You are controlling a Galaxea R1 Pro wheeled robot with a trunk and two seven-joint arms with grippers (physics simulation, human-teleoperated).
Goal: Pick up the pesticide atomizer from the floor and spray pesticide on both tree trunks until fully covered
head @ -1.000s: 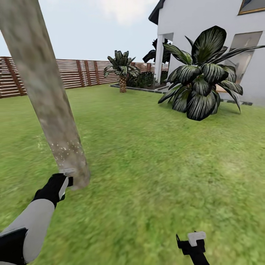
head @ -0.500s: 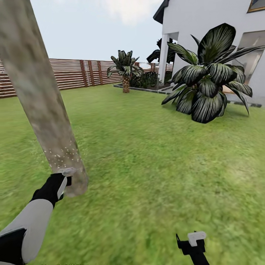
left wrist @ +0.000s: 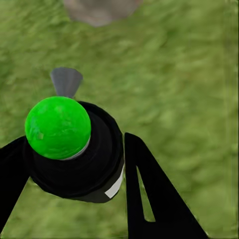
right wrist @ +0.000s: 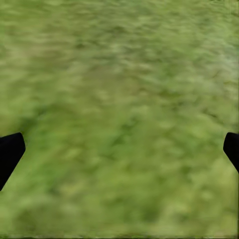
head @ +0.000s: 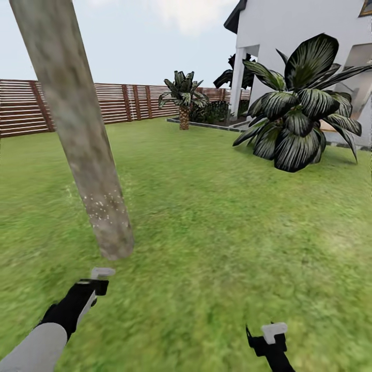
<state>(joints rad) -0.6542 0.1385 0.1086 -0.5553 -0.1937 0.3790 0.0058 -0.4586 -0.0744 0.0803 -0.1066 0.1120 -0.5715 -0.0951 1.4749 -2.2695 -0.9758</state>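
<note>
The pesticide atomizer [left wrist: 69,144], black with a bright green ball top and a grey nozzle, sits between the fingers [left wrist: 144,189] of my left gripper [left wrist: 74,164], which is shut on it. In the head view the left gripper [head: 85,292] holds the atomizer [head: 99,279] low over the grass, a short way in front of the foot of a pale mottled tree trunk [head: 82,134]. Whitish pesticide specks [head: 106,206] dot the trunk's lower part. The trunk's base [left wrist: 99,7] lies ahead of the nozzle. My right gripper [head: 272,336] hangs open over bare grass [right wrist: 119,149].
A big dark-leaved plant [head: 299,119] stands at the right before the white house [head: 289,31]. A short palm [head: 184,98] grows by the slatted wooden fence [head: 103,106] at the back. Lawn stretches between them.
The whole view has shifted, so the camera moved. My left gripper with the atomizer has drawn back from the trunk's base and sits lower. The right gripper holds its place.
</note>
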